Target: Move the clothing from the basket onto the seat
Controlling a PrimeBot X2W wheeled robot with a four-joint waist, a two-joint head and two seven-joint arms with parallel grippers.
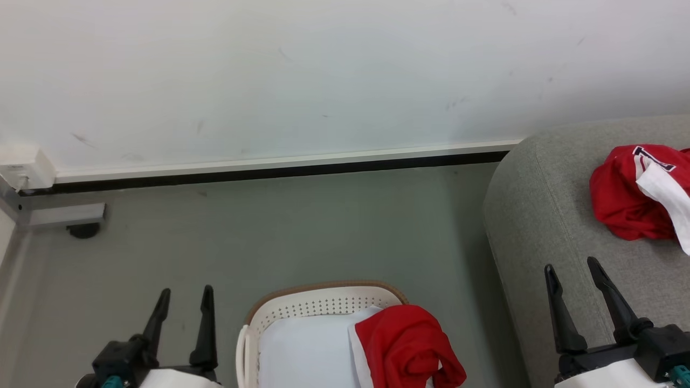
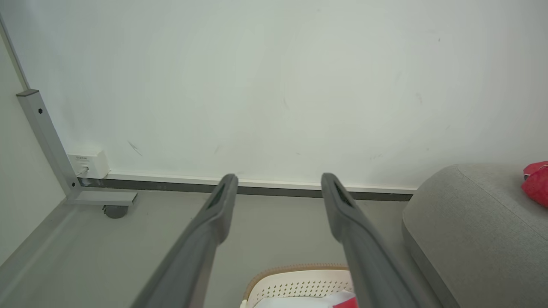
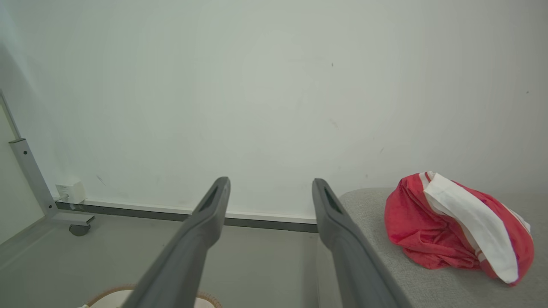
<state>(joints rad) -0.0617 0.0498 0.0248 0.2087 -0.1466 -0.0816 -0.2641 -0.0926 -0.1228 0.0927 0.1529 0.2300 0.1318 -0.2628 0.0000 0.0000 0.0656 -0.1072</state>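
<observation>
At the far left a grey metal frame leg on a dark caster stands by the wall, with a small white wall box above it. The left gripper hangs over bare floor, its two fingers spread wide with nothing between them, pointing toward the wall; in its own wrist view the gap is just as wide.

Right of it sits one basket on the floor, its rounded far end toward the wall. The picture's lower edge cuts off the rest, so its long axis cannot be judged. Inside lie a flat white lining and one red garment, bunched at the basket's right side and spilling over the right rim, white trim along its left edge.

Further right is the one seat, its rounded corner toward the basket. The right gripper hovers above the seat's near part, fingers wide apart and empty, also pointing at the wall.

On the seat, beyond that gripper and apart from it, rests a second red garment, a crumpled heap. Its white panel runs slantwise from the dark-lettered collar band down to the right.

Two garments in all: one in the basket, one on the seat.
</observation>
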